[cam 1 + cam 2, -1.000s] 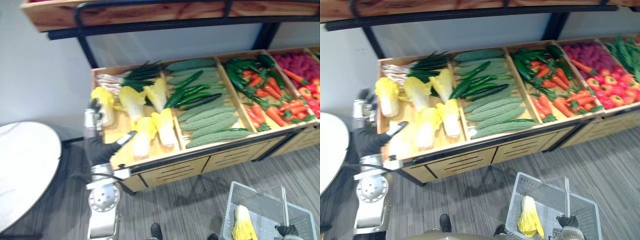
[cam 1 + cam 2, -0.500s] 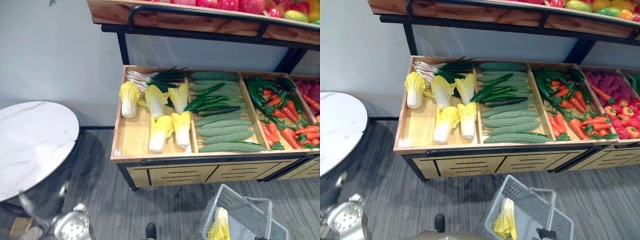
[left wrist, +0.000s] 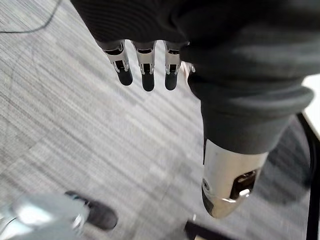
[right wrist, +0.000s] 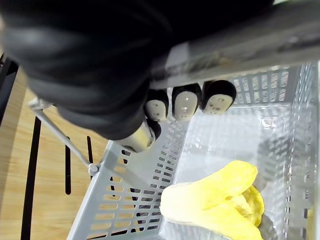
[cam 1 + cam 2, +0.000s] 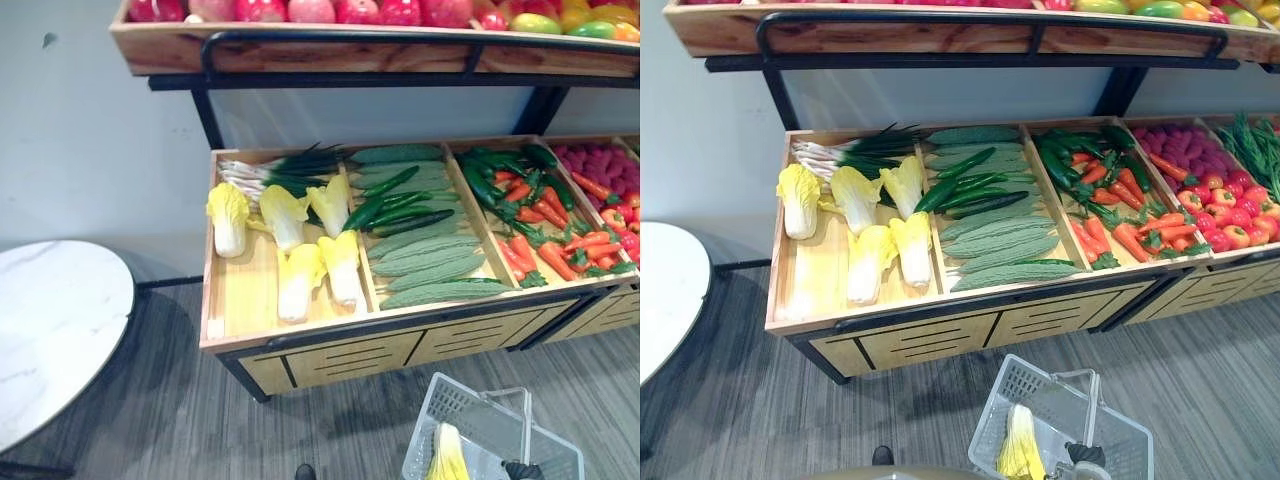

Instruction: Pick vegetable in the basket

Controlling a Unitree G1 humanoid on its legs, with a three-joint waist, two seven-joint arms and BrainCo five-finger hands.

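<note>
Grey plank floor, with the wooden stand [image 5: 890,335] on the far side of the basket [image 5: 1008,398].

Right hand [image 4: 186,103]: fingers curled round the basket's handle [image 4: 280,40], carrying it low over the floor. One napa cabbage [image 5: 1018,448] already lies inside the basket, on its bottom.

Left hand [image 3: 145,65]: fingers straight, slightly apart, holding nothing, bare floor beneath it.

My read on the next pick:
- The loose cabbages [image 5: 868,262] sit beyond the basket and off to its left, in the stand's end bay.
- The left arm is free and on that side, so it should do the reach.
- The two cabbages nearest the basket lie roughly front-to-back, pale stems toward the basket and leafy tips away. The grasp should go across the width, not along it.
- The cucumbers [image 5: 1000,245] are straight beyond the basket, lying crosswise. The carrots [image 5: 1130,232] are beyond it to the right.

Unknowns:
- The basket's near edge and most of the right hand are cut off in the eye views.
- The left thumb is hard to make out.
- I can't tell the left hand's offset from the stand.
</note>
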